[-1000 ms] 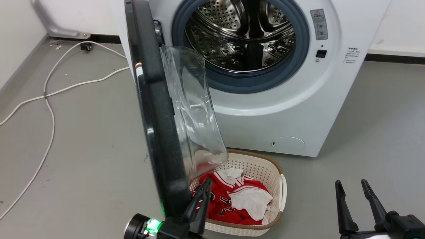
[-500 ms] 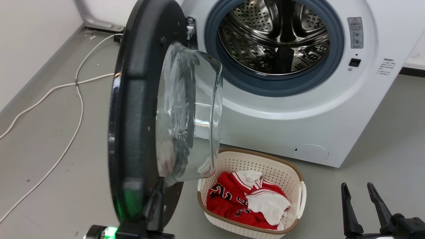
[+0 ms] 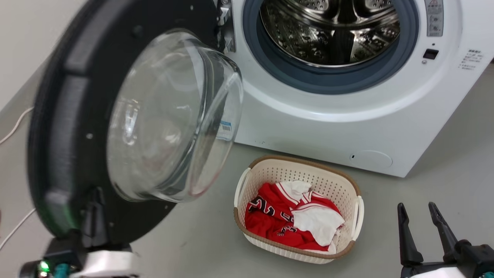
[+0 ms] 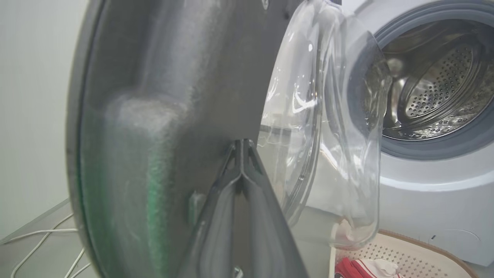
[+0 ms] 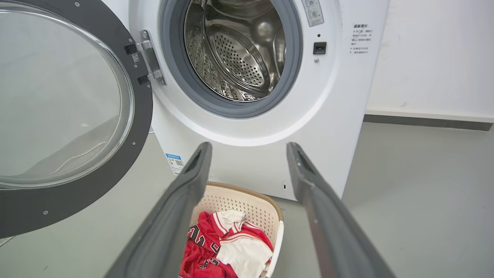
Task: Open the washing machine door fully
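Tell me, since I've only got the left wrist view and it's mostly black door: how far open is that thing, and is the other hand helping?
Observer: The right wrist view shows the door standing well out from the washing machine, its glass side facing the camera. It is probably near fully open.
Operator: And the other hand?
Observer: The right hand is open, low on the right, touching nothing.
Operator: Is that a basket in my corner?
Observer: Yes, a whole basket sits on the floor in front of the machine, holding red and white clothes.
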{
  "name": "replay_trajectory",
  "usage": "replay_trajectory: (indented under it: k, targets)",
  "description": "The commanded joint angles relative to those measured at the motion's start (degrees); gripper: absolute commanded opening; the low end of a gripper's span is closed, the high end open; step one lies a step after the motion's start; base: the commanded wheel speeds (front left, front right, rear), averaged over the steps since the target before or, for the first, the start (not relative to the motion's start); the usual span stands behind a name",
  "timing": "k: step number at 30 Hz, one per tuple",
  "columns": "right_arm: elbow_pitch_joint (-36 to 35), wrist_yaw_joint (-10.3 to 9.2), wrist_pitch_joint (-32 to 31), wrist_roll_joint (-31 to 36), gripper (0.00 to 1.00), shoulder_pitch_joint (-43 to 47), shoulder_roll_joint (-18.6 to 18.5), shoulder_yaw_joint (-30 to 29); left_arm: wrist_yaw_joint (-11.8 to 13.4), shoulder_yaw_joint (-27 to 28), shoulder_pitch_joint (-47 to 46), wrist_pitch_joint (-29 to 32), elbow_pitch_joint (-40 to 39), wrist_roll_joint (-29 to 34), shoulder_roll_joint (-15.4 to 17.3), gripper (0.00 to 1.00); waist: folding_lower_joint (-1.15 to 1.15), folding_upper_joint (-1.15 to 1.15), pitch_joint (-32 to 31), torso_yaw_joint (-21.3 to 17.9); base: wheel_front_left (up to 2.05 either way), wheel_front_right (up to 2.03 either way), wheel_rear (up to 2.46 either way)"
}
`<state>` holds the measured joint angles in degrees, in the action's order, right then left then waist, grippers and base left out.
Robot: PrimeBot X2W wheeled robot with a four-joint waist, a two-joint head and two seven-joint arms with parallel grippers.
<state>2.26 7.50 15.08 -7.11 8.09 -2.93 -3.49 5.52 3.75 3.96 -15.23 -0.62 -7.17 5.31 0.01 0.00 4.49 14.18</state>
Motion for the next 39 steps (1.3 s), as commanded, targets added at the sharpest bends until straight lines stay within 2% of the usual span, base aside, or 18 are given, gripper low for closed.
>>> replay_trajectory:
  k: [1, 10, 20, 25, 39]
  targets:
    - [-0.3, -0.02, 0.1, 0.4, 1.0, -1.2, 0.1, -0.1, 0.0, 1.7, -1.4, 0.1, 0.1, -0.2, 0.2, 0.0, -0.01, 0.0, 0.9, -0.1, 0.0, 0.0, 0.0]
    - [-0.9, -0.02, 0.1, 1.6, 1.0, -3.0, 0.1, -0.2, -0.6, 11.1, -7.3, 0.2, 4.2, 0.2, -0.6, 0.0, -0.01, 0.0, 4.7, -1.0, 0.0, 0.0, 0.0]
    - [-1.6, -0.02, 0.1, 2.8, 1.0, -5.9, 0.1, 0.0, -2.8, 21.6, -12.9, 0.2, 8.9, 0.4, 1.2, 0.0, -0.01, 0.0, 8.9, -2.9, 0.0, 0.0, 0.0]
    - [-1.5, -0.03, 0.1, 3.1, 1.0, -6.6, 0.1, 0.0, -4.4, 24.4, -16.1, 0.2, 11.2, 1.2, 2.6, 0.0, -0.01, 0.0, 9.9, -3.3, 0.0, 0.0, 0.0]
    - [-1.7, -0.03, 0.1, 3.5, 1.0, -8.5, 0.1, 0.8, -6.0, 32.4, -22.6, 0.2, 18.9, 2.2, 6.4, 0.0, -0.01, 0.0, 11.8, -5.5, 0.0, 0.0, 0.0]
